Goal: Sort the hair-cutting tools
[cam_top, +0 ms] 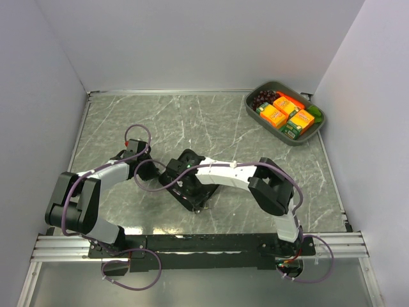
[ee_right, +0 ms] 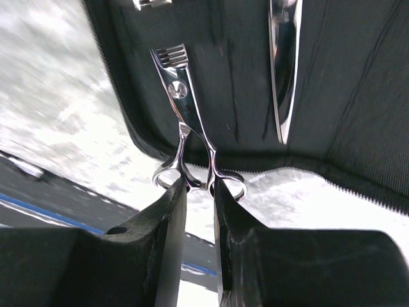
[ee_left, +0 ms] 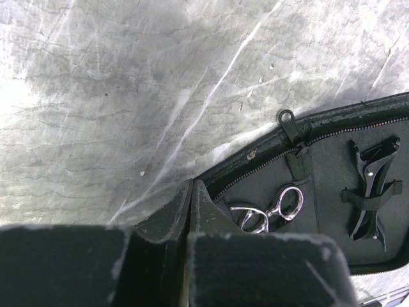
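A flat black zip case (cam_top: pixel 199 196) lies open at the table's middle, and both grippers meet over it. My right gripper (ee_right: pixel 199 182) is shut on the ring handles of slim silver scissors (ee_right: pixel 181 102); their toothed tip lies over the case's lining (ee_right: pixel 345 96). A second silver blade (ee_right: pixel 284 77) lies in the case beside them. In the left wrist view, a second pair of scissors (ee_left: pixel 276 211) sits in a case pocket, and black hair clips (ee_left: pixel 370 185) sit under a strap. My left gripper (ee_left: pixel 192 183) is shut, with its tips at the case's rim (ee_left: pixel 255 150).
A grey tray (cam_top: pixel 258 115) with orange boxes, grapes and other packets stands at the back right. White walls close in the grey marbled table (cam_top: pixel 160 121) on three sides. A zip puller (ee_left: pixel 287 125) sticks up from the case's rim.
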Controlling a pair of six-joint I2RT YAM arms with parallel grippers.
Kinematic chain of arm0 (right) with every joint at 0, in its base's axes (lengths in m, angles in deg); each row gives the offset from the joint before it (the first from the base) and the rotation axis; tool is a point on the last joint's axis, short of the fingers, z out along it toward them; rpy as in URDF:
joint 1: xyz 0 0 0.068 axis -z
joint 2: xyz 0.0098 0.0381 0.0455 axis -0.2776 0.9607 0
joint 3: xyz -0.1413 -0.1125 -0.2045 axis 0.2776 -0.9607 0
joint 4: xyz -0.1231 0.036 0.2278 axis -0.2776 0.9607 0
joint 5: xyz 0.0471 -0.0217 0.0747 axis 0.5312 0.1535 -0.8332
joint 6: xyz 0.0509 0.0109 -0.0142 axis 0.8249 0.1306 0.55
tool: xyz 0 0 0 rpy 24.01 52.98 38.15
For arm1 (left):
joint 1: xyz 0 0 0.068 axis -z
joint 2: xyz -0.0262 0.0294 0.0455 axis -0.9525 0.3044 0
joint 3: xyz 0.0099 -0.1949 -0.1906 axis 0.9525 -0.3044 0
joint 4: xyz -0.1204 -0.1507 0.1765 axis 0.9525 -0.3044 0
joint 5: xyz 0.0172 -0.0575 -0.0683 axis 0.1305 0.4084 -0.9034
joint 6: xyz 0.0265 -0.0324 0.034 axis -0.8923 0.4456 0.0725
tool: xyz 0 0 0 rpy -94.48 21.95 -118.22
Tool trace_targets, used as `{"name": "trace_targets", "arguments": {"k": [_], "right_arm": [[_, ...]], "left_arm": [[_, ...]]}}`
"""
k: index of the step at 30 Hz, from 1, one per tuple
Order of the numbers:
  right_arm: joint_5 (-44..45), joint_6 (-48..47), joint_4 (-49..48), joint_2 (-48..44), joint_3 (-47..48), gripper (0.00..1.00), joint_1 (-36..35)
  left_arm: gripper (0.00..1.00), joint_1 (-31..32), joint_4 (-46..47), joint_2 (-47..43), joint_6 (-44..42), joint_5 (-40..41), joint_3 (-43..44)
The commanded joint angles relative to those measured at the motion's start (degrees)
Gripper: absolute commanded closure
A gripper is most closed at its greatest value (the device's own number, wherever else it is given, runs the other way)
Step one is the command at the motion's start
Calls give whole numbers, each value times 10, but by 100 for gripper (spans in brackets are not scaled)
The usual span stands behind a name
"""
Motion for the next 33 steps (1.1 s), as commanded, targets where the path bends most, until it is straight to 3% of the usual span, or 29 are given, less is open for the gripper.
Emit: {"name": "trace_targets", "arguments": {"k": [1, 19, 27, 33], "right_arm": [[-1, 36, 0, 14, 53, 100, 9], [13, 68, -11, 67, 104, 100, 27], [90, 9, -53, 104, 132, 100, 32], [52, -41, -131, 105, 113, 100, 39]], "left_arm": [[97, 9, -44, 22, -1, 7, -12], [98, 13, -45, 28, 0, 8, -14], [99, 16, -45, 33, -3, 5, -13], [99, 17, -40, 42, -3, -1, -12]]}}
